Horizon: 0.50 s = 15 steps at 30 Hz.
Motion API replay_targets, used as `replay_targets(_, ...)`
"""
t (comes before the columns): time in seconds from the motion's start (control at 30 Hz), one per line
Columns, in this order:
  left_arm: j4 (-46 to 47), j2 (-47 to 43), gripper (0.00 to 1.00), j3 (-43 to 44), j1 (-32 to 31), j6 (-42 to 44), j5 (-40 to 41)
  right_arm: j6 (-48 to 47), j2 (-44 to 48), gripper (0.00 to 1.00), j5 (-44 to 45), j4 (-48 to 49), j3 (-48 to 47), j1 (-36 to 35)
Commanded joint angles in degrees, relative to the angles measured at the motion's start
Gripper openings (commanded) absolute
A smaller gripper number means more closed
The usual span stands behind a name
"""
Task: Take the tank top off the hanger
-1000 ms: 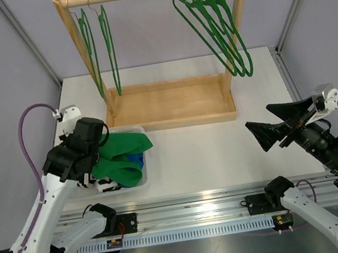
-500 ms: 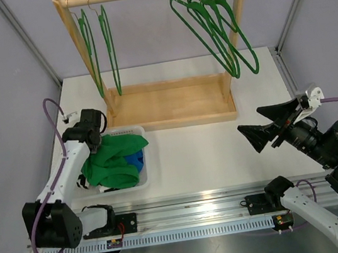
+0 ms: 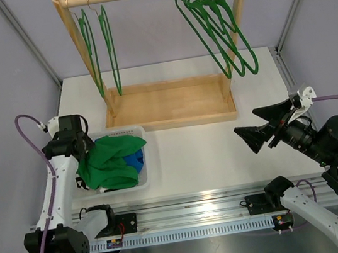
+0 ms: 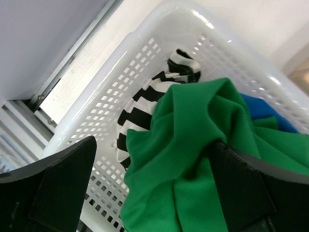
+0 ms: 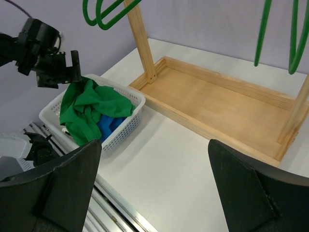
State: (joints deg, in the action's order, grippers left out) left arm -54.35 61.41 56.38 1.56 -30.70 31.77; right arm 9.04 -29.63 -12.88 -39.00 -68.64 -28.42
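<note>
light: bright, even; shadows: soft; glare: on the front rail (image 3: 207,208); focus: sharp

We see the green tank top (image 3: 108,164) heaped in the white basket (image 3: 145,168) on the tabletop (image 3: 198,151), with our left end effector (image 3: 76,143) at the heap's far-left edge. Our right end effector (image 3: 263,126) hovers with its jaws spread, well apart from the basket. Green hangers (image 3: 218,30) hang on the wooden rack (image 3: 169,104).

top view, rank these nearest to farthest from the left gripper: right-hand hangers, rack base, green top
1. Green top, in the basket, right at the left gripper.
2. Rack base, behind it and to the right.
3. Right-hand hangers, far right, hung high.
</note>
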Motion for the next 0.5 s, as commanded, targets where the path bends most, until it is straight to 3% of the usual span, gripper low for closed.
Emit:
replay_targets(0.0,1.88,-5.14,0.99,3.91,0.20,0.37,-3.81,1.59,-1.48,1.00,7.05,-0.54,-1.76,0.12)
replay_targets(0.07,1.61,-9.80,0.99,5.31,0.20,2.39,-6.53,2.12,-2.10,1.00,9.97,-2.03,-2.02,0.12)
replay_targets(0.3,-5.67,-17.45,0.99,15.06,0.20,10.83,-14.79,4.93,-4.65,0.99,32.53,-9.33,-3.95,0.13)
replay_targets(0.47,-9.45,-21.06,0.99,16.66,-2.69,13.47,-18.32,3.62,-4.83,0.99,37.32,-13.46,-4.22,0.12)
